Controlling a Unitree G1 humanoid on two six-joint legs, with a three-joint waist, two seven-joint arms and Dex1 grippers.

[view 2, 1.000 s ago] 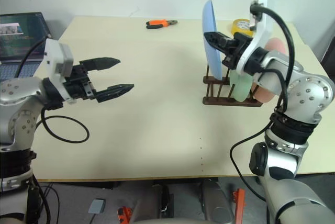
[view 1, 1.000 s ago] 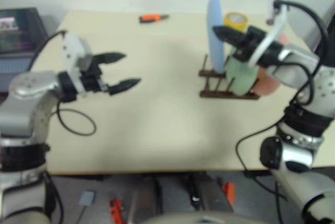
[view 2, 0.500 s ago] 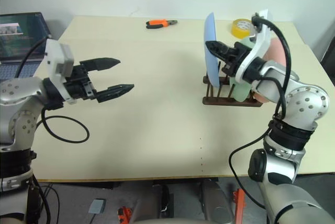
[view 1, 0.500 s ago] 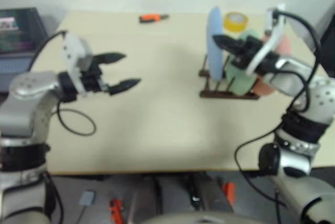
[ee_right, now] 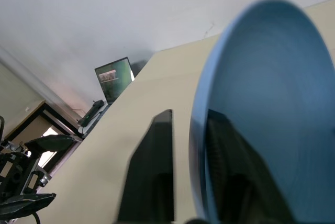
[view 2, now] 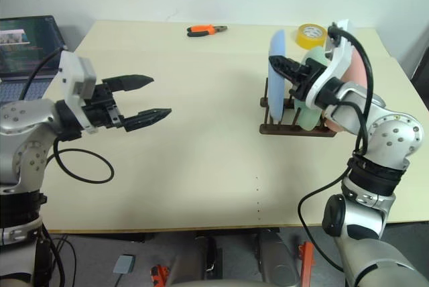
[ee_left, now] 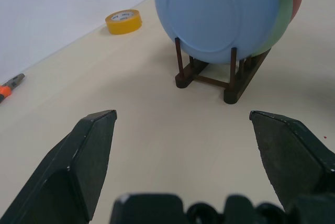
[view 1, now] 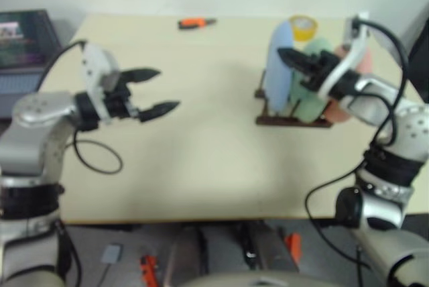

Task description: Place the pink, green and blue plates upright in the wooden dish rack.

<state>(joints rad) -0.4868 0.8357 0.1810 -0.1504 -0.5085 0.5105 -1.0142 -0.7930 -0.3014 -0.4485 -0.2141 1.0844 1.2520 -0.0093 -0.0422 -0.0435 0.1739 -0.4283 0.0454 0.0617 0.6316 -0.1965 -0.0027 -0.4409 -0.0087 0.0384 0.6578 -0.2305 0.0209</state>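
Left gripper (view 2: pixel 147 96) held out level over the desk (view 2: pixel 201 139) with fingers spread wide and empty, right gripper (view 2: pixel 285 71) raised, pointing left, fingers slightly parted astride the blue plate (view 2: pixel 276 72) rim.

Silver-grey humanoid arms with black claws

Both arms are built of rounded, brushed silver shells joined by black ribbed bands at the joints. The left claw (view 2: pixel 144 96) has two tapered matte black fingers behind which sits a boxy white wrist block; a thin black cable loops loosely beneath that forearm. The right claw (view 2: pixel 287 72) carries the same black fingers, a white curved bracket at the wrist, and a thick black cable arching over it, with small screws dotting the elbow shell.
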